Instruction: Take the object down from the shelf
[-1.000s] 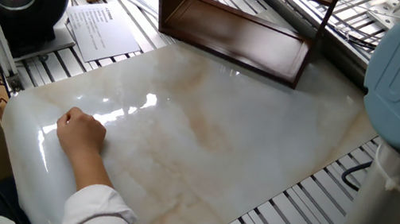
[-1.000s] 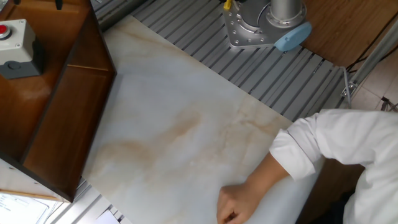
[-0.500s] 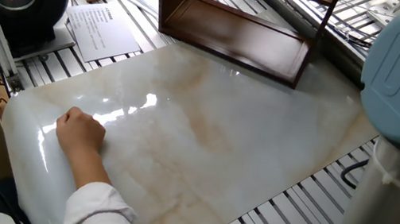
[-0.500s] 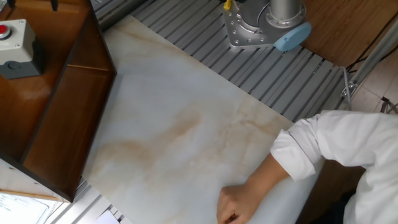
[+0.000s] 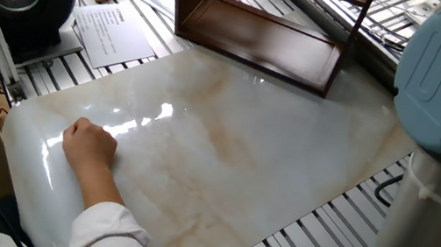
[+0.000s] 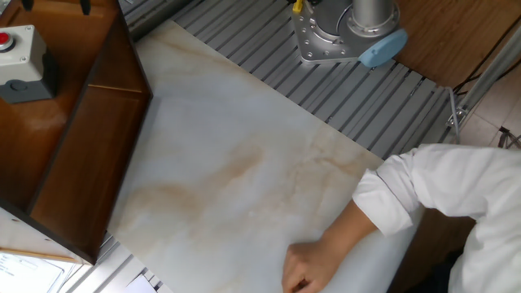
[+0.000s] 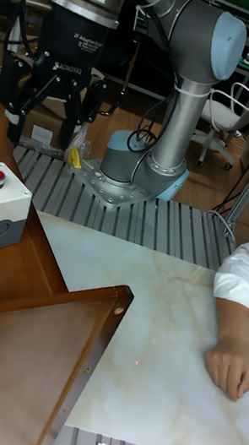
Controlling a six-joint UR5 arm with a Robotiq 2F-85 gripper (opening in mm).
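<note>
Shelf [image 7: 34, 339] boards of dark reddish-brown wood stand at one edge of the pale marbled surface [image 5: 224, 159], and the grey object cannot be made out in any view. Above the shelf top hangs the claw [image 7: 47, 107], fingers spread wide and empty. A person's fist [image 5: 89, 145] rests on the surface, well apart from the shelf.

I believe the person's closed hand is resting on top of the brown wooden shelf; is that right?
Not quite: the closed hand rests on the pale marble slab, apart from the shelf, not on top of it. The tall fixed view shows this, and both other fixed views agree.
</note>
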